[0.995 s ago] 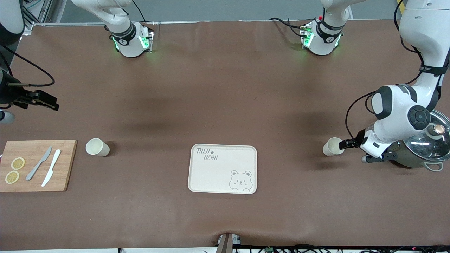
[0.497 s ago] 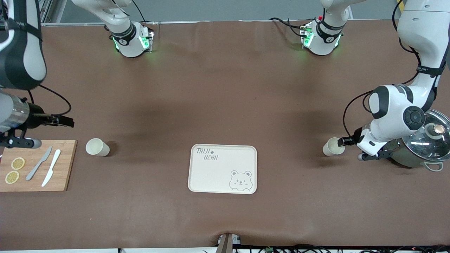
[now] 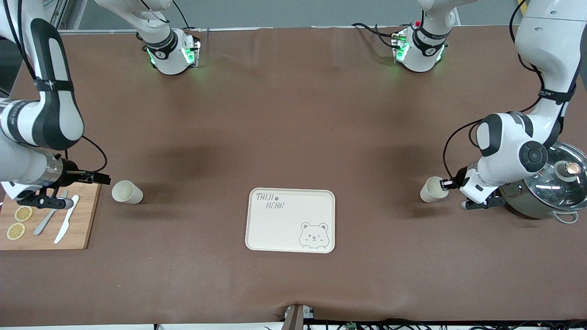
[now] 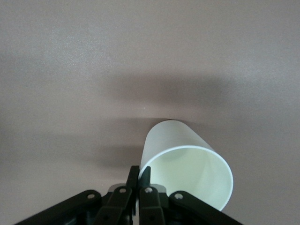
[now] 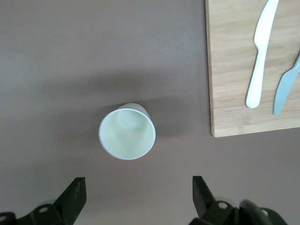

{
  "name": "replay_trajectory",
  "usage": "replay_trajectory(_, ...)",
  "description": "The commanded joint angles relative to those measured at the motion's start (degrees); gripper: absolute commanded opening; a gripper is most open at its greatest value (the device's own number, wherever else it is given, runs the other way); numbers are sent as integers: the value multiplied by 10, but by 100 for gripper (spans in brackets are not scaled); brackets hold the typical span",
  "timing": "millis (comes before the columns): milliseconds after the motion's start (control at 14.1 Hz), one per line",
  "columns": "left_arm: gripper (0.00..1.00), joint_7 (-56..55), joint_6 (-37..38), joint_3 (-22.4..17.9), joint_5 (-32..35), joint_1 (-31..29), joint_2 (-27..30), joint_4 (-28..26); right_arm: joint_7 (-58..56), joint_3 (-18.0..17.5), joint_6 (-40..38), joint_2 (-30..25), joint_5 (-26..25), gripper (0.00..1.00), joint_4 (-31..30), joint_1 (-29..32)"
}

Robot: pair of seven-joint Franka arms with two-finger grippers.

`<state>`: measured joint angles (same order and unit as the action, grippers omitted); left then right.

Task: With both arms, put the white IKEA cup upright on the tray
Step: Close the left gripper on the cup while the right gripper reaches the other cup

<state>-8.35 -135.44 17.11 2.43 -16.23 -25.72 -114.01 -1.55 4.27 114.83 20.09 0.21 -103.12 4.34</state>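
The cream bear tray (image 3: 275, 229) lies mid-table, nearer the front camera, with nothing on it. One white cup (image 3: 431, 190) stands toward the left arm's end. My left gripper (image 3: 444, 184) is shut on its rim, one finger inside and one outside. This shows in the left wrist view, with the cup (image 4: 187, 168) leaning toward my left gripper (image 4: 139, 174). A second white cup (image 3: 127, 191) stands upright toward the right arm's end. My right gripper (image 3: 91, 177) hovers beside it, open and empty. In the right wrist view this cup (image 5: 126, 133) lies ahead of my right gripper (image 5: 139, 197).
A wooden cutting board (image 3: 82, 229) with a grey knife (image 3: 50, 213), a white knife (image 3: 66, 220) and two lemon slices (image 3: 23, 213) lies beside the second cup. A steel pot with a glass lid (image 3: 557, 185) stands close to the left wrist.
My right arm swung in from the table's end over the board toward the second cup. My left gripper pushed in onto the first cup's rim, and that cup shifted slightly.
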Motion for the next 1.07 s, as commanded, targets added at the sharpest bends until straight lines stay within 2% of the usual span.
replay_trajectory(0, 0, 5, 2, 1, 3, 5, 1, 4, -9, -8, 10, 8, 11, 100, -6, 18)
replay_trajectory(284, 0, -26, 7, 19, 1, 15, 14, 21, -9, -8, 33, 36, 33, 100, -8, 26)
replay_trajectory(426, 0, -42, 31, 39, 1, 18, 16, 48, -9, -8, 36, 46, 34, 100, -11, 28)
replay_trajectory(640, 0, -105, 107, 42, -1, 64, -2, 136, -9, -10, 71, 65, 37, 100, -26, 43)
replay_trajectory(782, 0, -156, 121, 42, -3, 107, -20, 182, -10, -10, 88, 65, 64, 100, -41, 43)
replay_trajectory(995, 0, -263, 129, 42, -4, 176, -58, 247, -12, -10, 95, 67, 67, 100, -53, 40)
